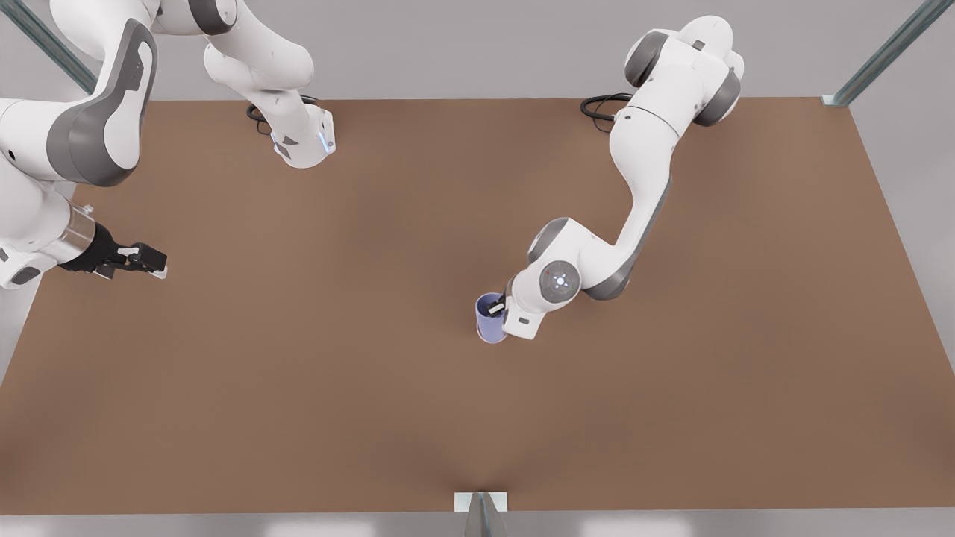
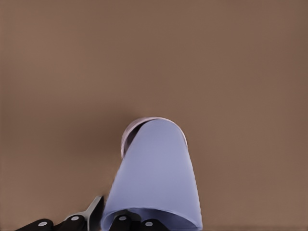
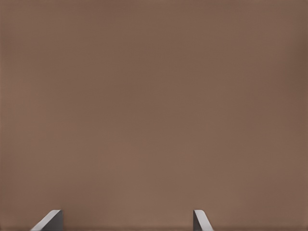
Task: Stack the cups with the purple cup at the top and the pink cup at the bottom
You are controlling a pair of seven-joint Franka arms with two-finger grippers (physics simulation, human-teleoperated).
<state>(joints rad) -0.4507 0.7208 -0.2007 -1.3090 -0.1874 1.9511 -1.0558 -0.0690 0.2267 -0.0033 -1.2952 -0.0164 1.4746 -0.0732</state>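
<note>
My left gripper [image 1: 495,306] [image 2: 111,212] is shut on the wall of the purple cup [image 1: 489,322] [image 2: 156,178], one finger inside its mouth and one outside. It is just right of centre in the front view. Past the cup's base in the left wrist view, the pale rim of the pink cup [image 2: 139,121] rings it, with a dark sliver of its inside showing. How deep the purple cup sits in it I cannot tell. My right gripper [image 1: 155,262] [image 3: 126,221] waits open over bare table at the front view's left edge.
The brown table [image 1: 313,388] spreads around the cups. Both arm bases [image 1: 306,142] stand at the far edge with black cables [image 1: 600,108]. A metal bracket [image 1: 481,503] sits at the near edge's middle.
</note>
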